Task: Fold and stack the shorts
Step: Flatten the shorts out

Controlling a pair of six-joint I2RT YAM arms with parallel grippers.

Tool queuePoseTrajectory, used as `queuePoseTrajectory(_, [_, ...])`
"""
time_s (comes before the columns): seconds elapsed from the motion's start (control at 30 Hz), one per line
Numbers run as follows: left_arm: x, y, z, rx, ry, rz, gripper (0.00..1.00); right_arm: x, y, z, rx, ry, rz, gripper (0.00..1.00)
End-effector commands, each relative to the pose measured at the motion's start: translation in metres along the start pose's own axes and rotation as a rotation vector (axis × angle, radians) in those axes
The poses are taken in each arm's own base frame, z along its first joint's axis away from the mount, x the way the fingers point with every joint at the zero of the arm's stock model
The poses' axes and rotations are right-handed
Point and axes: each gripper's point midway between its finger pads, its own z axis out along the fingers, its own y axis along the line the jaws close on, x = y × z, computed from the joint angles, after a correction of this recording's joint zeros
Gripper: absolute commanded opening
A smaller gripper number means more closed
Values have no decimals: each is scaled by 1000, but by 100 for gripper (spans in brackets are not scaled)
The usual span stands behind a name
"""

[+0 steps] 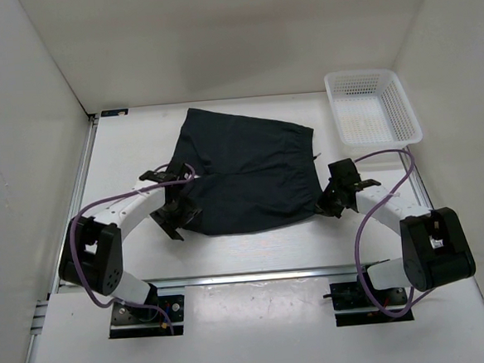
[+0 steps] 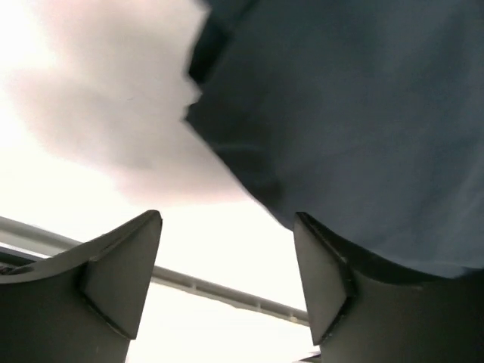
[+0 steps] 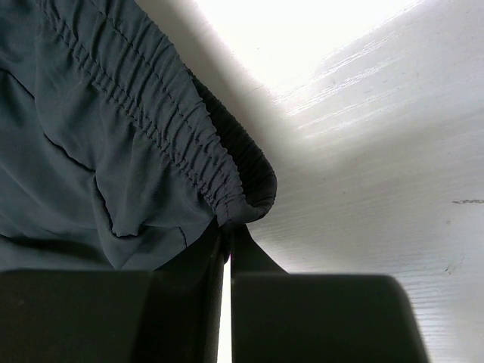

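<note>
**Top external view: 1 pair of shorts lying flat, 2 grippers working its near corners**

You are looking at dark shorts [image 1: 246,177] lying spread out at the middle of the white table [image 1: 255,247]. A white mesh basket [image 1: 372,106] is sitting at the far right corner, apart from the cloth.

Left gripper [image 1: 176,209]: it is sitting low at the near left corner of the shorts. In the left wrist view its fingers [image 2: 113,280] are standing spread, with bright table showing in the gap. The dark cloth [image 2: 355,113] is filling the upper right of that view and reaching down behind the right finger. Nothing is lying between the 2 fingers.

Right gripper [image 1: 330,198]: it is sitting at the near right corner of the shorts. In the right wrist view its fingers [image 3: 318,318] are pressing together, leaving only a thin slit. They are pinching the gathered elastic waistband [image 3: 227,189] at its corner. The rest of the fabric [image 3: 98,151] is running off to the upper left, wrinkling just beside the pinch.
</note>
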Motion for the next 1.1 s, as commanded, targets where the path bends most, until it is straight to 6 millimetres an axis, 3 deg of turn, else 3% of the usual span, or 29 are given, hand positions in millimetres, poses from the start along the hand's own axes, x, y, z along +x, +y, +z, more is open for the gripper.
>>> queuePoseTrajectory(0.0, [4, 5, -9, 29, -2, -35, 74, -14, 8, -9, -17, -42, -19, 0])
queuePoseTrajectory(0.07, [3, 5, -11, 33, -14, -45, 66, -14, 8, -9, -17, -42, -20, 0])
queuePoseTrajectory(0.13, [1, 3, -10, 41, -18, -45, 63, -12, 9, -10, -23, -35, -20, 0])
queuePoseTrajectory(0.27, [-9, -4, 3, 0, -35, -30, 70, -12, 9, -10, -23, -35, -20, 0])
queuePoseTrajectory(0.3, [-12, -9, 2, 4, -38, -20, 65, -11, 7, -10, -16, -29, -19, 0])
queuePoseTrajectory(0.33, [-10, -7, 9, -21, -25, -18, 49, -11, 7, -10, -16, -29, -19, 0])
queuePoseTrajectory(0.37, [-12, -9, 6, -18, -26, -18, 27, -9, 6, -10, -9, -23, -19, 0])
queuePoseTrajectory(0.4, [-12, -9, 6, -18, -26, -18, 14, -10, 7, -12, -17, -30, -19, 0])
queuePoseTrajectory(0.43, [-8, -5, 9, -35, -27, -19, 11, -7, 3, -11, -9, -23, -19, 0])
queuePoseTrajectory(0.57, [-7, 1, 14, -51, -31, -18, 32, -6, 2, -11, -9, -23, -19, 0])
queuePoseTrajectory(0.7, [-13, -2, 15, -61, -54, -9, 34, -5, 3, -11, -15, -16, -19, 0])
queuePoseTrajectory(0.87, [-28, -11, 11, -59, -110, -2, 48, -3, 4, -12, -21, -9, -19, 0])
queuePoseTrajectory(1.07, [-34, -20, 24, -102, -108, 44, 48, -3, 3, -12, -22, -9, -28, 0])
